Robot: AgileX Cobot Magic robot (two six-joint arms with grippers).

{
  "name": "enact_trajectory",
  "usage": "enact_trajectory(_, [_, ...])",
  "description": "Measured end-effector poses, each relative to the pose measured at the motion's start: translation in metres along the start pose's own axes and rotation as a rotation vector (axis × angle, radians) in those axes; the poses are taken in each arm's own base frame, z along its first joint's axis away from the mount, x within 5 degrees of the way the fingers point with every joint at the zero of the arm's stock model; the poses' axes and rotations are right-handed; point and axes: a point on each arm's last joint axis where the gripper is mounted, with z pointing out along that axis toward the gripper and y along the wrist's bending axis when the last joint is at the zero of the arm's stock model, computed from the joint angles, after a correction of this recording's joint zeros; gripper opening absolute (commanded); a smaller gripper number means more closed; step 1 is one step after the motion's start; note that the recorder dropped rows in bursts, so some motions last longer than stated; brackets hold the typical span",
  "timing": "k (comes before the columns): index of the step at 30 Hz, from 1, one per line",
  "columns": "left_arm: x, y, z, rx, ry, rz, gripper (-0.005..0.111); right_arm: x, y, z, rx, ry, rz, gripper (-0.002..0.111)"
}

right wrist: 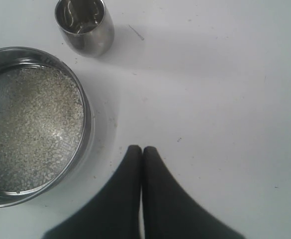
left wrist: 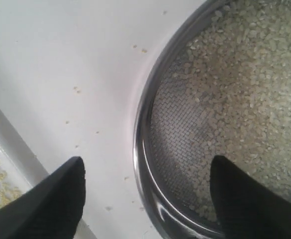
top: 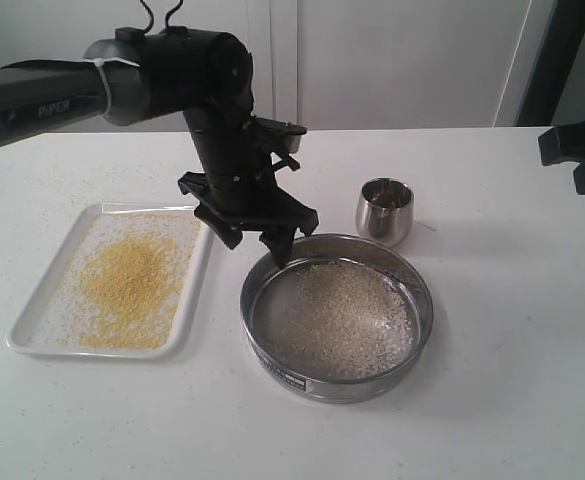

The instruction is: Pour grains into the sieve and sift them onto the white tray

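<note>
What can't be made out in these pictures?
The label on the sieve: exterior view, too small and blurred to read.
Part of the sieve's rim: exterior view, hidden behind the left gripper.
The white tray: left wrist view, cut off by the picture edge.
The right arm: exterior view, cut off by the right edge.
The steel cup's bottom: right wrist view, lost in reflections.

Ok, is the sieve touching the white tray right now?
Apart. The exterior view shows a strip of bare table between the sieve and the white tray; the left wrist view shows the same gap.
</note>
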Motion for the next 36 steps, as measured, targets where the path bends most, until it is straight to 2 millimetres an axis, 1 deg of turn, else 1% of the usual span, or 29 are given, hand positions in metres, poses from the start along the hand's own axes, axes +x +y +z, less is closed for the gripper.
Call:
enact_trajectory(3, [0.000, 0.000, -0.010, -0.014, -0.019, 0.008, 0.072, 0.000, 0.000, 0.000, 0.000, 0.000, 0.000, 0.000])
enact_trajectory(4, [0.000, 0.000, -0.014, -0.017, -0.027, 0.010, 0.070, 0.000, 0.000, 0.000, 0.000, 0.000, 0.000, 0.000])
enact_trajectory(7, [0.001, 0.001, -0.026, -0.040, -0.051, 0.021, 0.054, 0.000, 0.000, 0.000, 0.000, 0.000, 0.000, 0.000])
enact_trajectory(11, [0.003, 0.001, -0.030, -0.051, -0.043, 0.026, 0.027, 0.000, 0.000, 0.000, 0.000, 0.000, 0.000, 0.000])
enact_trajectory(16, [0.003, 0.002, -0.030, -0.054, -0.037, 0.026, 0.009, 0.000, 0.000, 0.000, 0.000, 0.000, 0.000, 0.000])
enact_trajectory(19, [0.003, 0.002, -0.030, -0.057, -0.035, 0.028, 0.000, 0.000, 0.000, 0.000, 0.000, 0.000, 0.000, 0.000])
enact_trajectory(26, [0.003, 0.002, -0.030, -0.057, -0.035, 0.028, 0.000, 0.000, 0.000, 0.000, 0.000, 0.000, 0.000, 0.000])
enact_trajectory(28, [0.004, 0.005, -0.030, -0.059, -0.031, 0.020, 0.000, 0.000, 0.000, 0.000, 0.000, 0.000, 0.000, 0.000])
enact_trajectory(32, [0.005, 0.019, -0.031, -0.066, -0.015, -0.028, 0.000, 0.000, 0.000, 0.000, 0.000, 0.000, 0.000, 0.000])
enact_trajectory(36, [0.009, 0.039, -0.034, -0.076, 0.014, -0.096, 0.000, 0.000, 0.000, 0.000, 0.000, 0.000, 0.000, 0.000])
